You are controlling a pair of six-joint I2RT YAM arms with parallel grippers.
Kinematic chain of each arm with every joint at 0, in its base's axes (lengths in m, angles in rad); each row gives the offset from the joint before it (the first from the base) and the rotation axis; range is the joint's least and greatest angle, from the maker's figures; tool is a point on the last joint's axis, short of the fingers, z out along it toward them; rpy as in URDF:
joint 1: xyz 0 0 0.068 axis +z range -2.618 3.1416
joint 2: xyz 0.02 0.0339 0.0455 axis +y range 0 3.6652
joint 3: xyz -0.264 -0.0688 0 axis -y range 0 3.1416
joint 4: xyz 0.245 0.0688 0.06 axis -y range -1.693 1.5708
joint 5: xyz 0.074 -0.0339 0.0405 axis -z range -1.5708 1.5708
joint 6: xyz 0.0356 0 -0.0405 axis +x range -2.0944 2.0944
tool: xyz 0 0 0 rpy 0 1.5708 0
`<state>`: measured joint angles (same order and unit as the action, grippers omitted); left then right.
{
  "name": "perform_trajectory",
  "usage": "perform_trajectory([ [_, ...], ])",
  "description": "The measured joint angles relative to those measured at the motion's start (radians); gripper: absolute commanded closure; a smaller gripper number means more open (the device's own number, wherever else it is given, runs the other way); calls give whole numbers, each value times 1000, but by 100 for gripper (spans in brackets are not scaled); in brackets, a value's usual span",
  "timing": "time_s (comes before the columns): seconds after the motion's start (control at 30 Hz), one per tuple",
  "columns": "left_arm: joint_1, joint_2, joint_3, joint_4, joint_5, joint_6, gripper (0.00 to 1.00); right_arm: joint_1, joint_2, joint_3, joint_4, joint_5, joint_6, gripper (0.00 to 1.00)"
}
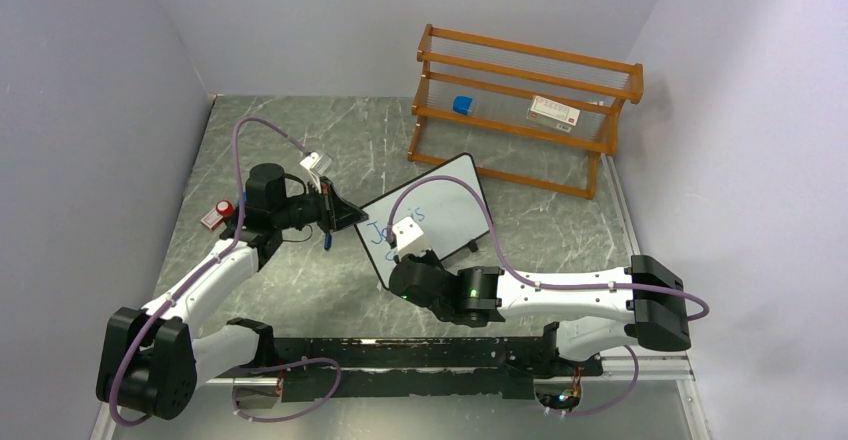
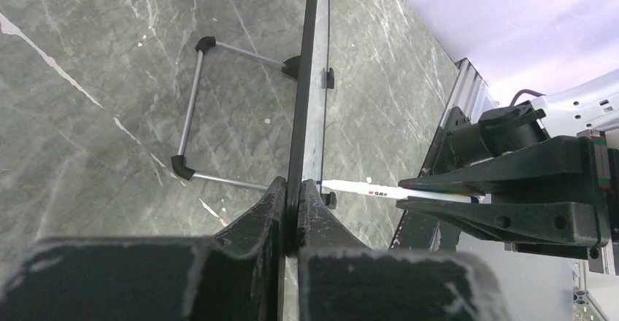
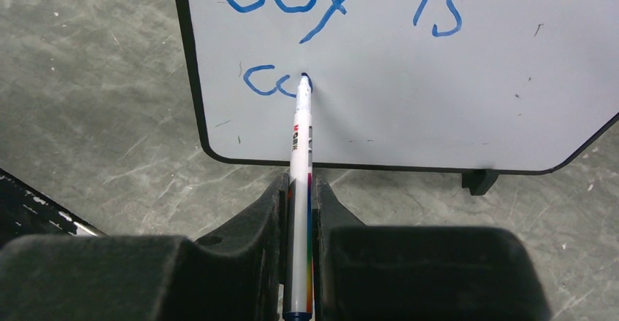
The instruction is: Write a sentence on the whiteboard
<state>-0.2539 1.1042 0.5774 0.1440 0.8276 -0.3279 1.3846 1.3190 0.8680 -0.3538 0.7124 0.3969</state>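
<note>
The whiteboard [image 1: 452,198] stands tilted on the marble table, black-framed with rounded corners. My left gripper [image 1: 350,215] is shut on its left edge; the left wrist view shows the frame [image 2: 310,80] pinched between the fingertips of that gripper [image 2: 294,187]. My right gripper [image 3: 301,184] is shut on a white marker [image 3: 300,142], whose blue tip touches the board [image 3: 452,95]. The sentence [image 3: 337,4] reads "Joy is" in blue, with "co" begun on a second line at the tip. The marker [image 2: 379,188] also shows from the side.
An orange wooden rack [image 1: 525,110] stands behind the board, holding a blue block [image 1: 462,105] and a white box [image 1: 554,111]. A red-capped item [image 1: 218,212] lies at the left. A small blue piece [image 1: 327,241] lies under the left wrist. The board's wire stand [image 2: 191,102] rests behind it.
</note>
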Motion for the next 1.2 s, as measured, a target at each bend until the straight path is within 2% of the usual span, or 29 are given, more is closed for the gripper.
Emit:
perform_trajectory([
  [1.2,0,0,0,0,0,1,95,-2,-14,3,-5,-69,-19,100],
])
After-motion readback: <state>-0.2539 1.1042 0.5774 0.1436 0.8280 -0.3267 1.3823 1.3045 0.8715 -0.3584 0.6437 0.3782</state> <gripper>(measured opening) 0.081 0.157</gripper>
